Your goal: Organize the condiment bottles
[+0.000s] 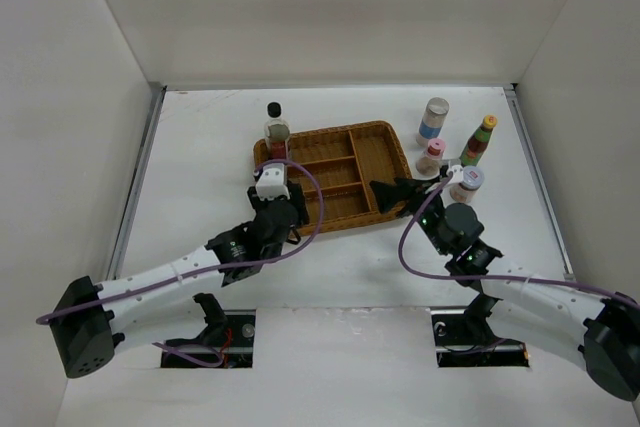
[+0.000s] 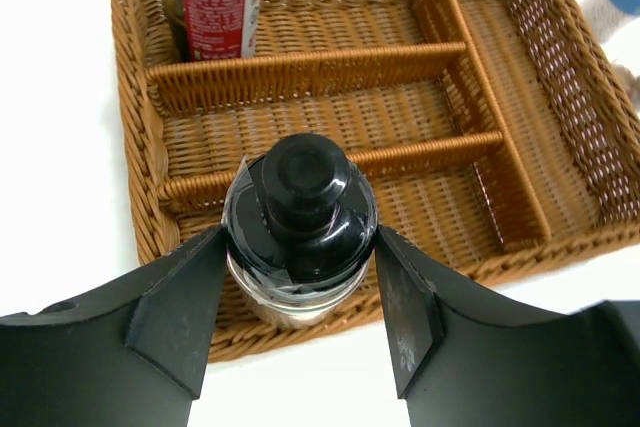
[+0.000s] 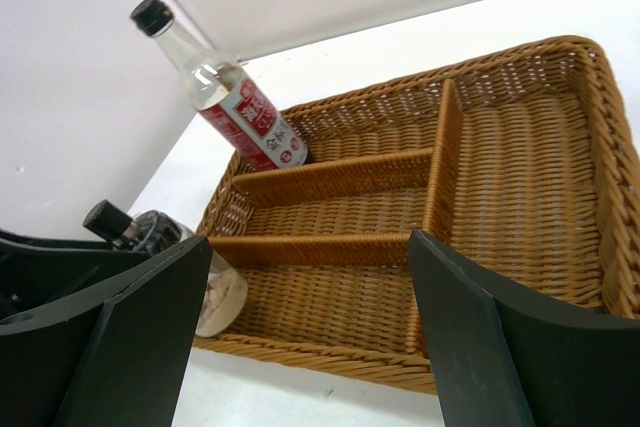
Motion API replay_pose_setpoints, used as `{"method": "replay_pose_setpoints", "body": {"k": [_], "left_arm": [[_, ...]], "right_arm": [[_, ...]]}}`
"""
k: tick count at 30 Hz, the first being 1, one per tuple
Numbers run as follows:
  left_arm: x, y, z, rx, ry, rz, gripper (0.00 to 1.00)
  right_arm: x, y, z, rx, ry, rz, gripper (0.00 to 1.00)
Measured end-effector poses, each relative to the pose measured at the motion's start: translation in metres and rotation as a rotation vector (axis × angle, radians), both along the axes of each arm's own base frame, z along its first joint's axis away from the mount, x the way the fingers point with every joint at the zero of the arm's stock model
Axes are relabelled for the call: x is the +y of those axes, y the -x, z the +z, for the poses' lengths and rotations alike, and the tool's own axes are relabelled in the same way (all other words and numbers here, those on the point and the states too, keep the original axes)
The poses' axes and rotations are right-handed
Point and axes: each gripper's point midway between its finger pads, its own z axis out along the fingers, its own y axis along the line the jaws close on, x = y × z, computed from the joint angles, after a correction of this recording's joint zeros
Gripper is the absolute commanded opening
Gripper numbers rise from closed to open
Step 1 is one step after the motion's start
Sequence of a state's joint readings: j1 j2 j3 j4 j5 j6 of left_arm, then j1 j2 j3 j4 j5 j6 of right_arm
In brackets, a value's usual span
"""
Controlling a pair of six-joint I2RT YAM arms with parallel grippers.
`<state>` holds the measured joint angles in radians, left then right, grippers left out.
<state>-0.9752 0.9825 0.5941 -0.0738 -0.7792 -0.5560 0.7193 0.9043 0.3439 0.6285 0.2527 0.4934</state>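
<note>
**Left claw clamped on short bottle at tray's near-left corner; right claw apart, empty**

Left gripper (image 2: 300,247) has both fingers (image 2: 180,312) pressed against the sides of the short black-capped bottle (image 2: 300,192), held upright. The bottle is at the near-left corner of the brown wicker divided tray (image 1: 340,129), over the near rim and the nearest left compartment (can't tell if its base rests on anything).

Tall clear black-capped bottle (image 1: 277,132), red label, stands in the far-left compartment against the tray's left wall. The other compartments show only wicker.

Right gripper (image 3: 308,247) has its fingers spread wide with nothing between them. It points at the tray's near-right side, over the tray inside the rim.

Four more bottles stand on the white table (image 1: 200,147), right of the tray:
- Blue-labelled white-capped bottle (image 1: 433,119), farthest back.
- Dark green-yellow-capped bottle (image 1: 479,142), furthest right.
- Pink-capped bottle (image 1: 432,155), just beside the tray's right rim.
- Squat pale-lidded jar (image 1: 466,182), nearest, close beside the right wrist.

All four are upright and apart from each other.
</note>
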Motion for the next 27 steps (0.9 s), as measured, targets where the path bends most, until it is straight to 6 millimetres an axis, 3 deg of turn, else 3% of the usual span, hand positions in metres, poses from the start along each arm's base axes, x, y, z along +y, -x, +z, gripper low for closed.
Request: {"method": "replay_pose_setpoints", "body": {"k": [5, 9, 13, 19, 23, 27], "left_arm": [[0.015, -0.006, -0.008, -0.023, 0.021, 0.061, 0.25], [0.036, 0.004, -0.044, 0.035, -0.073, 0.079, 0.26], [0.037, 0.005, -0.041, 0.022, -0.055, 0.071, 0.30], [0.037, 0.003, -0.046, 0.001, -0.033, 0.072, 0.61], [0.040, 0.007, -0.054, 0.010, -0.039, 0.063, 0.78], [0.045, 0.012, -0.057, 0.013, -0.038, 0.053, 1.00]], "right_arm": [[-0.005, -0.007, -0.011, 0.025, 0.021, -0.031, 0.86], [-0.006, -0.011, -0.019, 0.045, 0.037, -0.050, 0.86], [-0.009, -0.014, -0.023, 0.053, 0.044, -0.065, 0.86], [-0.019, -0.019, -0.028, 0.067, 0.065, -0.112, 0.82], [-0.031, -0.027, -0.024, 0.083, 0.094, -0.160, 0.57], [-0.047, -0.045, 0.012, 0.065, 0.092, -0.234, 0.40]]}}
